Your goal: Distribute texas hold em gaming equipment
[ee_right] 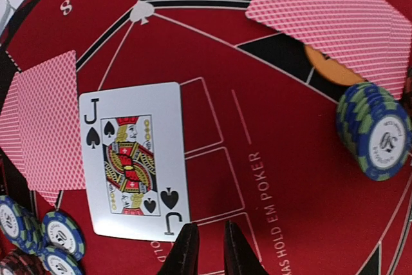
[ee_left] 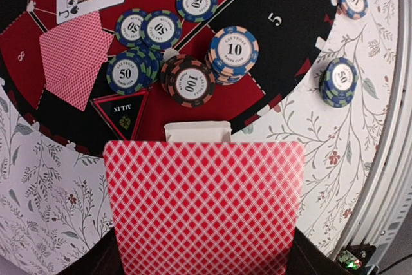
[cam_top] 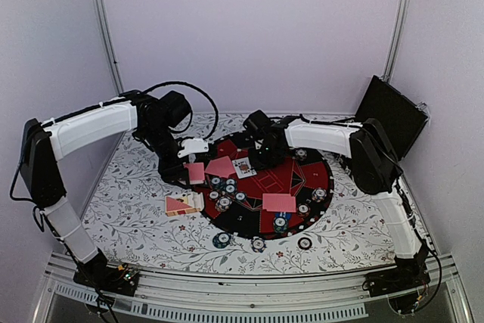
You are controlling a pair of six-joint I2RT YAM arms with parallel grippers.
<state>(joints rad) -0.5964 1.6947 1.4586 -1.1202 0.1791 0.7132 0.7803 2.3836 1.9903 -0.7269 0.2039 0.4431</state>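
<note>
Where the white floral tablecloth [cam_top: 136, 209] meets the table's near edge, three loose round poker chips [cam_top: 259, 244] lie apart from one another, just outside the rim of the big round red-and-black mat [cam_top: 310, 174]. On the mat's near half a thin pink-red-backed playing card [cam_top: 279, 202] lies face down, while a small heap of like-backed cards [cam_top: 180, 205] sits on the cloth at the mat's left rim. Farther in, chips cluster left of centre: a peach-and-blue stack marked 10 [ee_left: 234, 53], a dark red-and-black stack marked 100 [ee_left: 190, 83] just beside it, and blue-and-green stacks marked 50 [ee_left: 127, 72]. The left gripper [cam_top: 194, 160] is clamped on a red-diamond-backed card [ee_left: 203, 207], held over the mat's left rim, a white flap [ee_left: 197, 132] showing past its far edge. Beyond it another face-down card [cam_top: 220, 166] lies beside a face-up jack of spades [ee_right: 132, 159]. The right gripper [ee_right: 209, 252] hangs at the jack's short edge, its dark fingers [ee_right: 187, 252] a narrow slit apart with nothing between them; whether they touch the card cannot be told. Just past it a blue-and-green chip stack [ee_right: 376, 136] stands near a small orange disc [ee_right: 328, 69] half covered by a further face-down card [ee_right: 335, 24]. At the far right, a black hinged case [cam_top: 389, 115] stands against the wall.
</note>
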